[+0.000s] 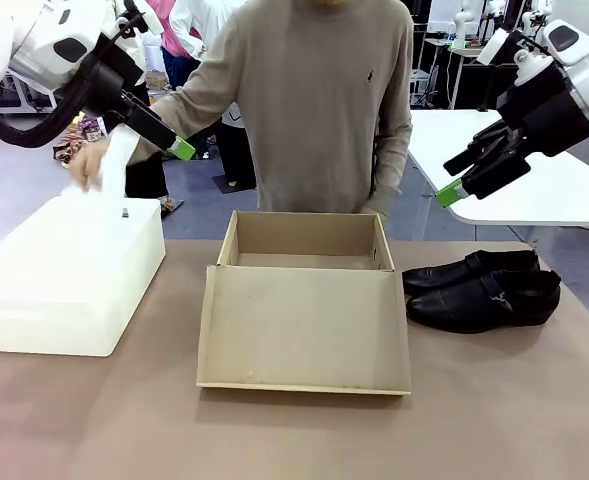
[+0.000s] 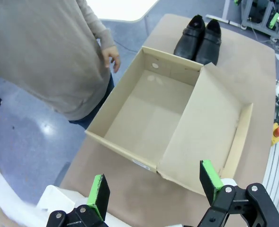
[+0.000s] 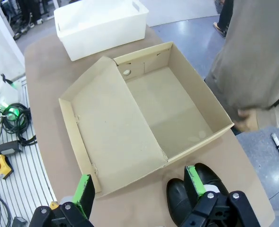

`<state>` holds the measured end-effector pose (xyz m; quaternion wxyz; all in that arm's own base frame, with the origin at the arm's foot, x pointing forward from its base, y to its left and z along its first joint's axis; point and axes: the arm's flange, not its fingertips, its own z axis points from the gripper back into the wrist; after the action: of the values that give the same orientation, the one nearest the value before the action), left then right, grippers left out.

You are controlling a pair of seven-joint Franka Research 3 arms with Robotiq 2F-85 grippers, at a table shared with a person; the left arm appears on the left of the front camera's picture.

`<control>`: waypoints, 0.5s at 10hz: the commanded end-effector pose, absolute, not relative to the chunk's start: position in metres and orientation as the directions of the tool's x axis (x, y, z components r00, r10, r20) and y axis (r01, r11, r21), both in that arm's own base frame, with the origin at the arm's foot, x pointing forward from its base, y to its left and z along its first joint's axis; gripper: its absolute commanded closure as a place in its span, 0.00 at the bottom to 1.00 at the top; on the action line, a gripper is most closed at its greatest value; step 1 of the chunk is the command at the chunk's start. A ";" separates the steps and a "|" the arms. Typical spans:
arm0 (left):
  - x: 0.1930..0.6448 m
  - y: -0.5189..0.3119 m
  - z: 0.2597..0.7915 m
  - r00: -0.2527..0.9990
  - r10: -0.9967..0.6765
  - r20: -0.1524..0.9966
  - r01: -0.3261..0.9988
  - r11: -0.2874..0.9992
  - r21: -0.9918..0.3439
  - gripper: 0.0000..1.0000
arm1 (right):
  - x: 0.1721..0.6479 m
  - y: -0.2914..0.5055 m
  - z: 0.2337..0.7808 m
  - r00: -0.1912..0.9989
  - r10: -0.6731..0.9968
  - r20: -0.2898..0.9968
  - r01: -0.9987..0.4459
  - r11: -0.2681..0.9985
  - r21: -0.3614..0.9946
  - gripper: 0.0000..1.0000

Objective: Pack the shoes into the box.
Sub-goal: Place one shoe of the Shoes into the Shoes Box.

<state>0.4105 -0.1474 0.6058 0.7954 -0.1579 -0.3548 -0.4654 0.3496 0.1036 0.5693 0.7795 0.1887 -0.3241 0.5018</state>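
Both arms hang above the table (image 1: 294, 435) with nothing held; the left gripper (image 2: 154, 185) has its green pads spread wide, and the right gripper (image 3: 139, 188) is spread just as wide, above the shoes (image 1: 479, 290); the tabletop is a matte tan-brown sheet; the box (image 1: 309, 262) sits at its middle, inside bare, lid flap (image 1: 304, 325) laid flat toward the robot; the shoes lie side by side just right of the box, toes toward it; a white bin (image 1: 69, 280) stands to the left; a person (image 1: 314, 110) stands at the far side, one hand (image 1: 89, 165) over the bin; beyond lie blue-grey floor (image 1: 199, 195) and a white table (image 1: 534, 170).
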 end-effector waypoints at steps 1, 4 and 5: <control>0.411 -0.144 0.605 0.300 -0.625 0.721 0.864 0.499 0.073 0.00 | 0.352 0.103 0.569 0.269 0.653 0.708 -0.912 0.408 -0.030 0.00; 0.411 -0.144 0.605 0.300 -0.625 0.721 0.864 0.499 0.073 0.00 | 0.352 0.103 0.569 0.269 0.653 0.708 -0.912 0.408 -0.030 0.00; 0.411 -0.144 0.605 0.300 -0.625 0.721 0.864 0.499 0.073 0.00 | 0.352 0.103 0.569 0.269 0.653 0.708 -0.912 0.408 -0.030 0.00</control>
<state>0.4105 -0.1474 0.6057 0.7955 -0.1580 -0.3546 -0.4653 0.3494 0.1039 0.5694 0.7794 0.1885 -0.3241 0.5020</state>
